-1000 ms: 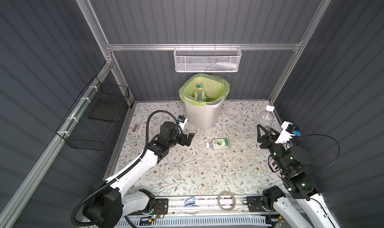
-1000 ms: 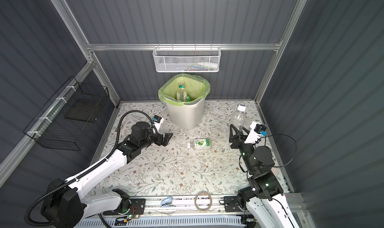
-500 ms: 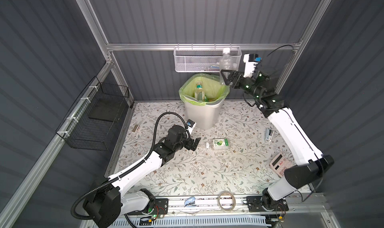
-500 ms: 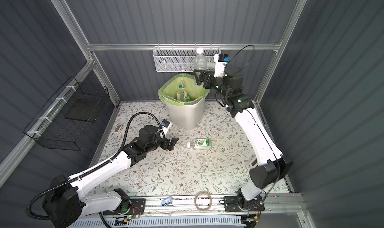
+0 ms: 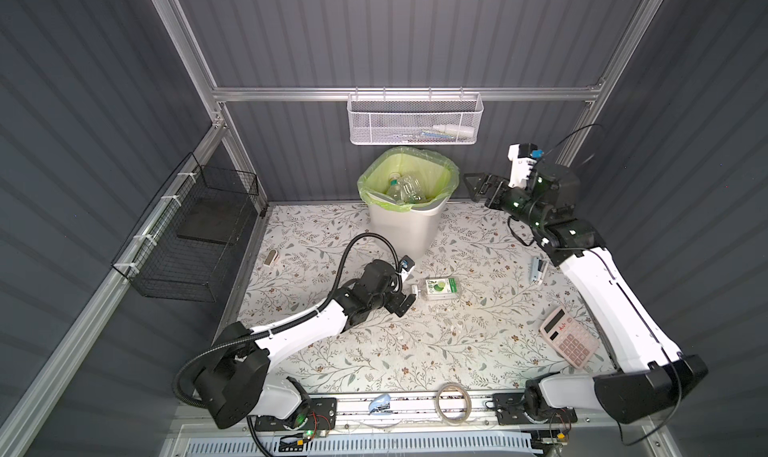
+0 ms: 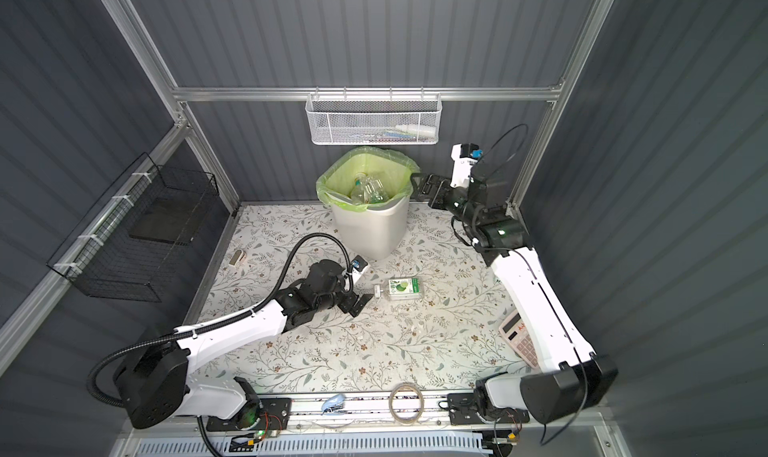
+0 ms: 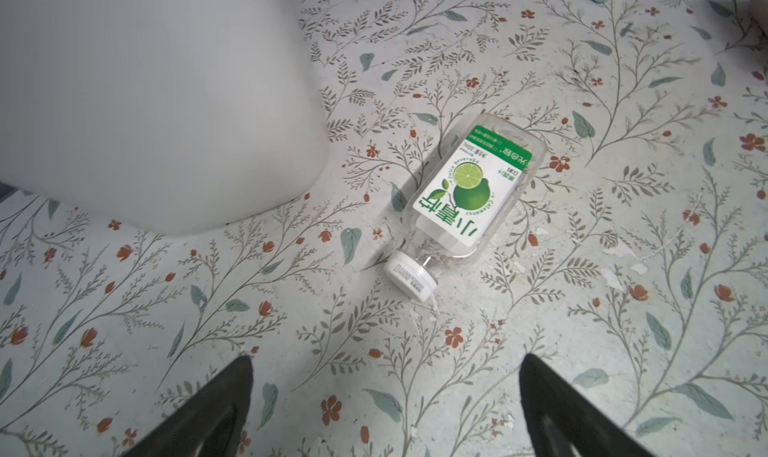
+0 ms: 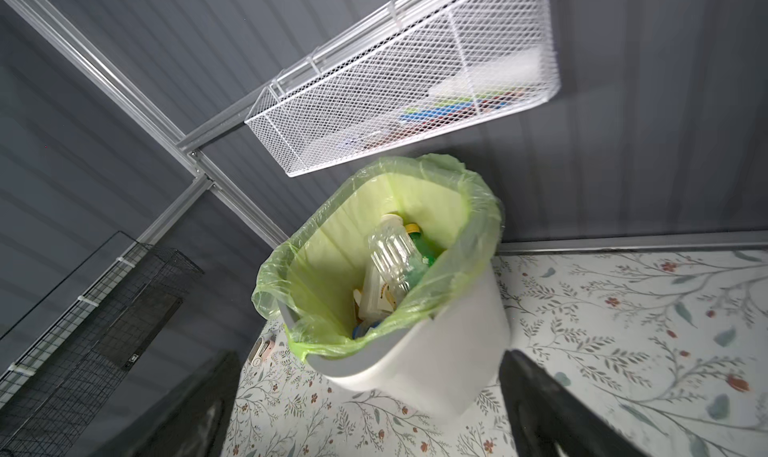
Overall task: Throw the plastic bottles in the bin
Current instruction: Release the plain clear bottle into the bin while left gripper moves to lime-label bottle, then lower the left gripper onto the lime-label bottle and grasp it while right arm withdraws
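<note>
Here, 1 bottle [image 5: 438,288] lies flat, cap toward the left gripper [image 5: 403,304].

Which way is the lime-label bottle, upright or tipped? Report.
Tipped: the lime-label bottle lies on its side on the table, label facing up.

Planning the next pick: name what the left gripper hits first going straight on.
Probably the lime-label bottle, cap end first, lying on the mat ahead of the open left gripper; depth is unclear.
</note>
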`<action>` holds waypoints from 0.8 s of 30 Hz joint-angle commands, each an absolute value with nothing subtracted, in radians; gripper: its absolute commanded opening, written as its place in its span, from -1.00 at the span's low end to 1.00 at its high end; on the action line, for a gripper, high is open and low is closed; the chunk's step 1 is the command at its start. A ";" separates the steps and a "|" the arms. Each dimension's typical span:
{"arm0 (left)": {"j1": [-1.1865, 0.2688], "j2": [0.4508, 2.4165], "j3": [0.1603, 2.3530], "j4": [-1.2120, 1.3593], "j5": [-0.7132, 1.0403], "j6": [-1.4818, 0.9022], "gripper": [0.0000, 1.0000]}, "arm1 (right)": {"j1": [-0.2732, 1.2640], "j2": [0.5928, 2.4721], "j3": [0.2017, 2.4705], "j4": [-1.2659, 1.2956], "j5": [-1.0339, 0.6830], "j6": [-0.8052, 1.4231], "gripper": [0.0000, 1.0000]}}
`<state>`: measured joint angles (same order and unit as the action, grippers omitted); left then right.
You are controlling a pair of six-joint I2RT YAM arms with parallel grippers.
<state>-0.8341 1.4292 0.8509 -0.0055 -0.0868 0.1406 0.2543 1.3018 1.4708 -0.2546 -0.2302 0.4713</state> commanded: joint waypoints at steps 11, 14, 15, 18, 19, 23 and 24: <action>-0.915 1.774 1.109 0.047 -0.027 0.282 0.99 | 0.074 1.002 1.058 -0.322 -0.203 0.483 0.98; -0.915 1.833 1.162 0.038 -0.002 0.317 0.99 | 0.046 0.965 1.015 -0.329 -0.225 0.483 0.98; -0.914 1.852 1.185 0.026 0.010 0.333 0.99 | 0.038 0.956 1.002 -0.330 -0.233 0.484 0.98; -0.915 1.930 1.296 -0.083 0.052 0.370 0.99 | 0.016 0.940 0.973 -0.322 -0.257 0.490 0.98; -0.915 1.956 1.326 -0.111 0.066 0.382 0.99 | 0.011 0.939 0.968 -0.320 -0.261 0.494 0.98; -0.914 2.031 1.402 -0.177 0.102 0.415 1.00 | -0.001 0.939 0.952 -0.306 -0.282 0.504 0.98; -0.913 2.050 1.451 -0.199 0.109 0.425 0.99 | -0.003 0.938 0.948 -0.304 -0.285 0.505 0.98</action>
